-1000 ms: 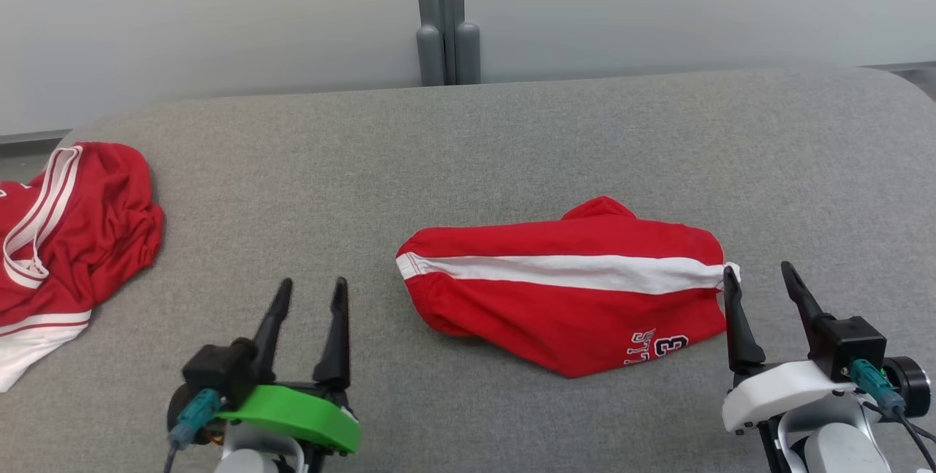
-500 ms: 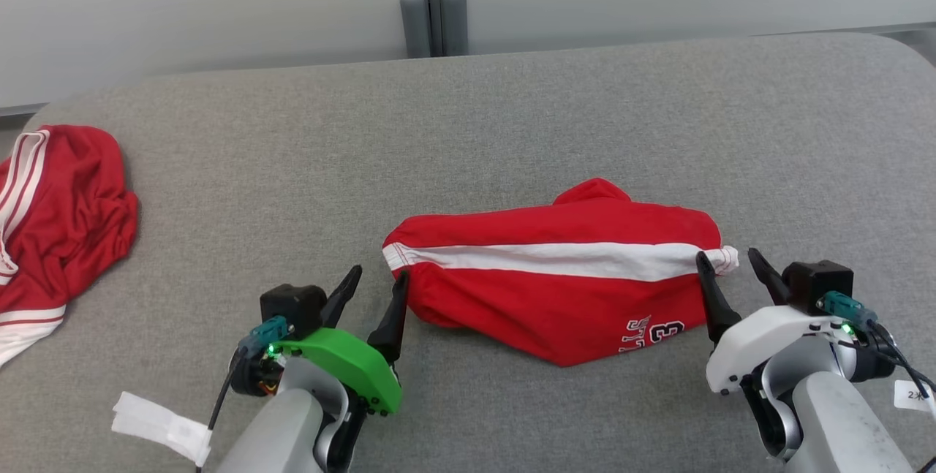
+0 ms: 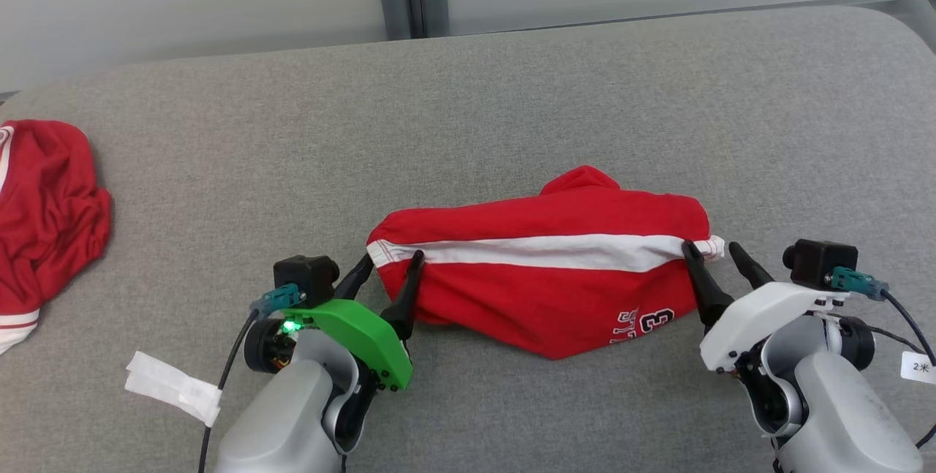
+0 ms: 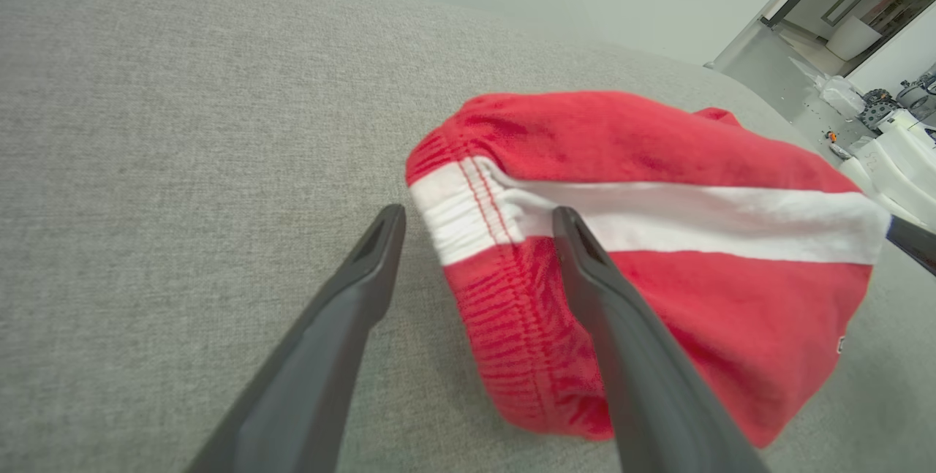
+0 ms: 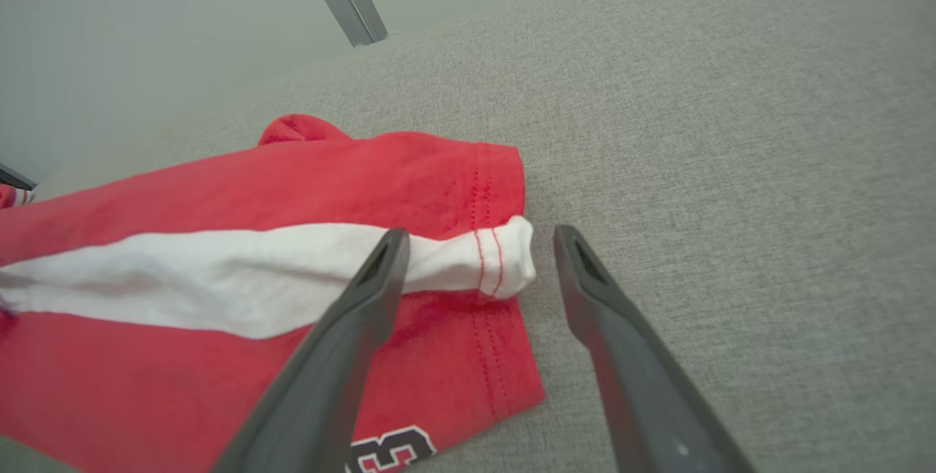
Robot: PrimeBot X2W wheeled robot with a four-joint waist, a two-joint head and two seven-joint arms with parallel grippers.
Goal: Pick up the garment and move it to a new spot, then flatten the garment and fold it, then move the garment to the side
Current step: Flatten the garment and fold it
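garment (image 3: 541,275): red, white stripe, lying mid grey table (image 3: 512,78) | head view: another red garment (image 3: 44,195) far left | wrist views: stripe ends between fingers | left gripper (image 3: 391,257): spread, straddling left end, one finger over cloth | right gripper (image 3: 710,246): spread, straddling right end, nothing pinched

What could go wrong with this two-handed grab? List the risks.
1. The right gripper is open around just the small white hem tip of the red shorts; it might slip free on lifting.
2. The left gripper has one finger over the waistband; closing may catch only the top layer, undoing the fold.
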